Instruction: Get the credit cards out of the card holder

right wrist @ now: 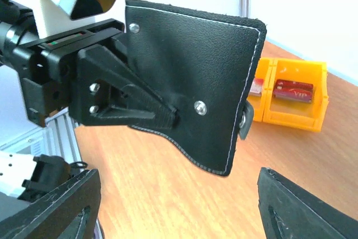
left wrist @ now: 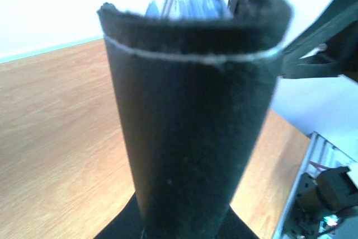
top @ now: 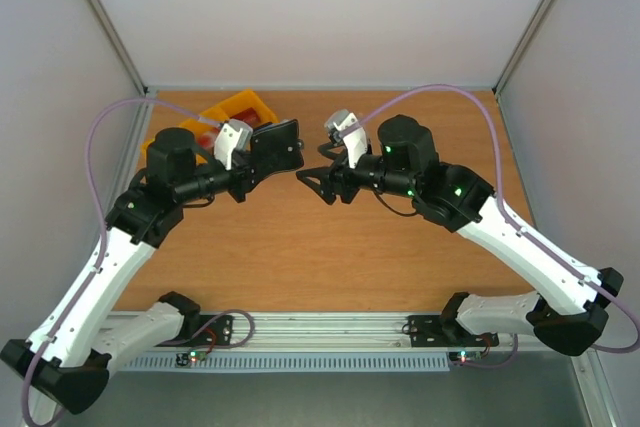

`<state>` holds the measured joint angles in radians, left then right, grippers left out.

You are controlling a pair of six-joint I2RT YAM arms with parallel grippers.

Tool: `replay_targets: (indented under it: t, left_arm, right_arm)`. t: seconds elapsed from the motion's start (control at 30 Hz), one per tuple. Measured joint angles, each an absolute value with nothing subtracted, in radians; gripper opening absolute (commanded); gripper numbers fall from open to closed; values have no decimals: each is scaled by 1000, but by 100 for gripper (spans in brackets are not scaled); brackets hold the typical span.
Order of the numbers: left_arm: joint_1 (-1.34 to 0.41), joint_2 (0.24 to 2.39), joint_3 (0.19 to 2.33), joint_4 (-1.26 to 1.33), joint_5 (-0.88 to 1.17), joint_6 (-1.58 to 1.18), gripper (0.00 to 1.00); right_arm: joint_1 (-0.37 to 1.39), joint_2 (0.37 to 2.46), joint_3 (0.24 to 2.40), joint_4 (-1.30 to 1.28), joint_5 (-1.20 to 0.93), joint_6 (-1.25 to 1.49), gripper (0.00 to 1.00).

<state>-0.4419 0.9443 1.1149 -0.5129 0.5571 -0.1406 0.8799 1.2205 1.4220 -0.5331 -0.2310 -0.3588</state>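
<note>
The table [top: 300,267] carries yellow bins [right wrist: 291,115] at its back left, close to where the arms meet, probably as a drop spot. The left gripper [right wrist: 168,115] is clamped on the holder [right wrist: 207,65] and lifts it upright, clear of the wood, likely to present it to the other arm. The right gripper [top: 312,182] hangs just beside it, jaws apart and empty, seemingly placed to reach in. A red card [right wrist: 292,89] already lies in one bin. In the left wrist view, pale edges show at the holder's mouth, but whether they are cards or lining cannot be told.
</note>
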Motion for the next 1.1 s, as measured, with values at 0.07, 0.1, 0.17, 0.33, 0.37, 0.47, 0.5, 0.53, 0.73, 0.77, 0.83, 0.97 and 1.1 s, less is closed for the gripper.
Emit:
replay_targets:
  t: [0.07,0.1,0.17,0.33,0.37,0.47,0.5,0.53,0.73,0.77,0.83,0.97,1.1]
  left_arm:
    - [-442,937,1102,-517,512,-130,0]
    - [-442,936,1097,-520,495,-126,0]
    - [-442,935,1089,-521,474,-120,0]
    - [-442,905,1036,-503,537,-96,0]
    - [-442,889,1015,-487,568,-91,0]
    - [-442,844,972,-462,656,-77,0]
    - [-442,837,968,-454,690,-72,0]
    - [-442,835,968,-449,717,-66,0]
    - [-442,831,940,-396,926,9,0]
    - [-442,830,936,-391,961,21,0]
    - [-442,830,931,-392,1010,56,0]
    - [-442,822,929,-400,1085,144,0]
    - [-442,809,929,-424,1153,233,0]
  right_arm:
    - [880,1209,1424,-559,-230,-383,75]
    - [880,1208,1427,-568,-229,-388,74]
    - [880,1220,1434,-572,-222,-391,73]
    - [878,1283,1452,-570,-224,-422,71]
    - [870,1287,1452,-576,-239,-438,72]
    - [830,1281,1452,-596,-338,-494,74]
    - [814,1274,1452,-604,-376,-513,74]
    - [804,1267,1451,-613,-405,-527,73]
    - [768,1209,1434,-653,-553,-615,64]
    - [767,1208,1434,-663,-567,-625,63]
    - [766,1207,1433,-682,-590,-643,63]
    - [762,1196,1433,-725,-654,-688,62]
    - [759,1176,1433,-799,-716,-760,61]
